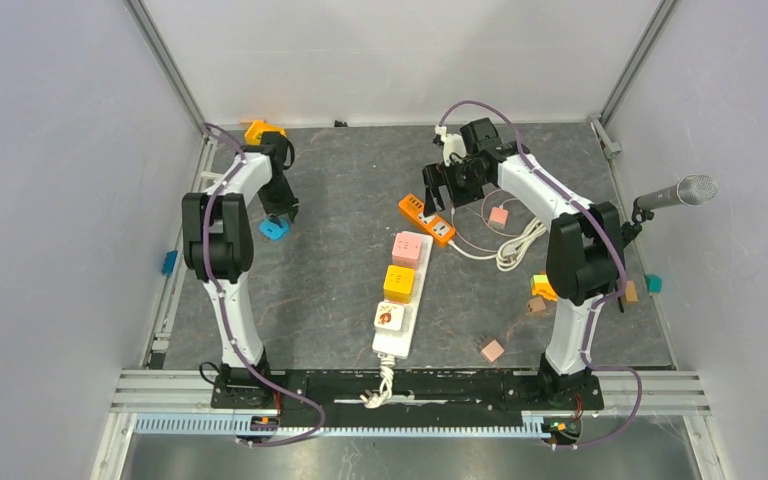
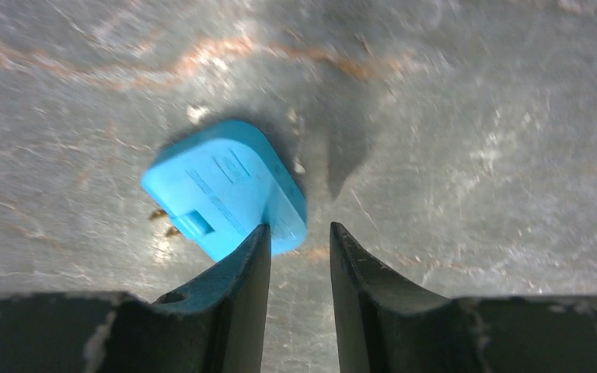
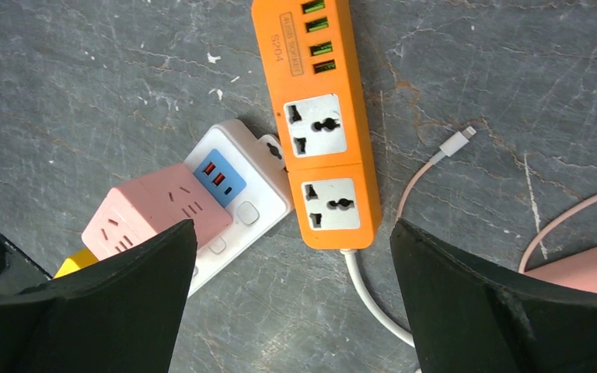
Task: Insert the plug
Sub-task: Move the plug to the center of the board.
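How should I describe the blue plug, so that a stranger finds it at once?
Look at the left side of the dark table. Right by the left gripper lies the blue plug, small and rounded, with metal pins. The pink adapter and yellow adapter sit instead on the central white power strip.

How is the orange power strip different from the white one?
The orange strip has bare sockets; the white strip carries a pink cube and a yellow cube. In the top view the orange strip looks shorter and lies slanted, the white strip longer, running toward the arms. Both lie flat and have USB ports.
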`<control>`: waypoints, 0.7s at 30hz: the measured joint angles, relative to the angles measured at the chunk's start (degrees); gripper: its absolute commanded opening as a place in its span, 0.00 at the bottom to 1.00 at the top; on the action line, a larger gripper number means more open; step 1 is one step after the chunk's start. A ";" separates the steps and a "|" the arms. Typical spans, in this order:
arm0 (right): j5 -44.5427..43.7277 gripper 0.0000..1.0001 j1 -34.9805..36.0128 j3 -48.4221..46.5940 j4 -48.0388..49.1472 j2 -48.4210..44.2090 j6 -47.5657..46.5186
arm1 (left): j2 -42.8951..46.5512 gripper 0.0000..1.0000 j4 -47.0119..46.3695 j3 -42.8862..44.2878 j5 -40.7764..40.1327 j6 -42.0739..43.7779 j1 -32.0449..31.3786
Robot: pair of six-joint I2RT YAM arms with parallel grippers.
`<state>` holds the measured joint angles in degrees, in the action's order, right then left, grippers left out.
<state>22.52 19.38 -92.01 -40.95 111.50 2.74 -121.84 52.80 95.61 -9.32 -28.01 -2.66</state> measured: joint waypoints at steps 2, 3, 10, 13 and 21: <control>0.72 0.98 0.00 0.00 0.31 -0.02 0.31 | 1.40 0.41 -1.09 -2.16 1.79 0.00 -0.79; 1.14 0.98 0.00 0.00 0.61 -0.04 0.61 | 1.88 0.41 -1.29 -2.84 2.49 0.00 -1.40; 4.31 0.98 0.02 0.00 4.35 -0.74 3.28 | 2.78 0.41 -3.23 -7.76 8.31 0.20 -11.32; 5.11 0.98 0.20 0.00 5.97 -1.11 4.07 | 3.52 0.45 -4.07 -8.96 8.46 0.24 -15.50; 7.34 0.98 1.68 0.31 9.03 -1.29 4.92 | 9.44 0.46 -6.69 -12.28 12.41 0.07 -16.76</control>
<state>29.87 21.06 -91.70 -31.92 110.21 7.66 -112.40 46.11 83.33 3.09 -27.94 -19.42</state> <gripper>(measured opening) 0.983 0.488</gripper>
